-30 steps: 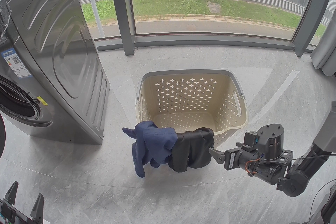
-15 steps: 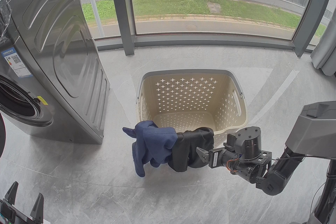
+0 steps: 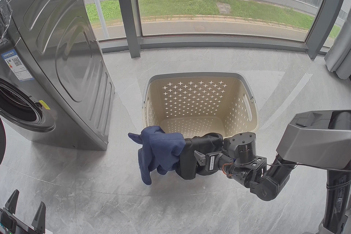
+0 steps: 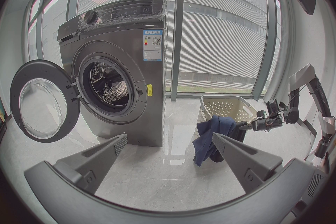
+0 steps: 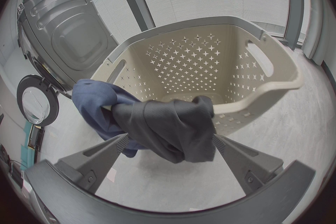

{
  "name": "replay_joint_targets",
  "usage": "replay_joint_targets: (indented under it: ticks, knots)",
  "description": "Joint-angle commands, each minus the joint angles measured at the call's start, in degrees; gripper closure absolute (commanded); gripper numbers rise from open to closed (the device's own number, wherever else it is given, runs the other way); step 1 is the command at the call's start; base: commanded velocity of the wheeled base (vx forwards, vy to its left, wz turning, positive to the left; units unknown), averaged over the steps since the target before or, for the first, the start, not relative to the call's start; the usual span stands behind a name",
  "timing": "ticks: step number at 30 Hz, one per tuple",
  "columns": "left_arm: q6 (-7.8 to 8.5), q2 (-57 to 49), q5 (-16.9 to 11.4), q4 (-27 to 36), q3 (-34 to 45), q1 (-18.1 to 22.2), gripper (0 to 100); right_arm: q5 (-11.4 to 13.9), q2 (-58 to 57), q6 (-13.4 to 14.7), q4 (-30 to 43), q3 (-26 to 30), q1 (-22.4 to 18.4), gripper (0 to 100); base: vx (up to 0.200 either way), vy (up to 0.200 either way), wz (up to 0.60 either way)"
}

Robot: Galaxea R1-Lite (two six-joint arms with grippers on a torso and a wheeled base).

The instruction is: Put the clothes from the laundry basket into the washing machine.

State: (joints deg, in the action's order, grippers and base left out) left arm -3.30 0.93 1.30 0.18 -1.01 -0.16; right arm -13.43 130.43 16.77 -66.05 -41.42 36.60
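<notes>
The grey cloth [image 3: 188, 163] hangs over the front rim of the laundry basket [image 3: 199, 74], with the blue cloth [image 3: 161, 150] beside it. The right gripper [image 5: 168, 139] is nearer, right at the grey cloth, opened wide around it. The left gripper [image 4: 168, 136] is far from the basket, open too

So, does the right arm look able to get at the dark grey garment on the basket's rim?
Probably yes: the right gripper is open at the dark grey garment draped over the basket rim, its fingers either side, nothing between. The blue garment hangs against it and could come along.
</notes>
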Motion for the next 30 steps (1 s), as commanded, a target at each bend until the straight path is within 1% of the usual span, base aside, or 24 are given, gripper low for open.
replay_joint_targets:
  ticks: [1,8,12,14,16,22,23,29,30]
  knots:
    - [-0.04,-0.93,0.01,-0.01,1.01,-0.02,0,0.16,4.75,0.01,-0.4,-3.66,-0.3,0,0.0,0.0,0.0]
    - [-0.04,-0.93,0.01,-0.01,1.01,-0.02,0,0.25,8.35,-0.25,-3.74,-6.13,0.05,0,0.0,0.0,0.0]
    - [-0.04,-0.93,0.01,-0.01,1.01,-0.02,0,0.43,9.93,-2.18,-5.76,-7.18,-0.3,0,0.0,0.0,0.0]
    - [-0.04,-0.93,0.01,-0.01,1.01,-0.02,0,1.04,10.64,-2.71,-6.55,-8.32,-0.47,0,0.0,0.0,0.0]
    - [-0.04,-0.93,0.01,-0.01,1.01,-0.02,0,1.57,10.81,-2.8,-7.08,-9.2,-0.56,0,0.0,0.0,0.0]
    - [-0.04,-0.93,0.01,-0.01,1.01,-0.02,0,1.66,10.9,-2.98,-7.78,-9.99,-0.39,0,0.0,0.0,0.0]
    - [-0.04,-0.93,0.01,-0.01,1.01,-0.02,0,1.66,10.99,-2.98,-8.04,-9.99,-0.3,100,0.0,0.0,0.0]
    - [-0.12,-0.93,0.01,-0.01,1.01,-0.02,0,1.66,10.64,-2.89,-9.1,-8.94,0.67,100,0.0,0.0,0.0]
    - [-0.12,-0.93,0.01,-0.01,1.01,-0.02,0,1.66,10.11,-2.89,-10.15,-7.97,1.37,100,0.0,0.0,0.0]
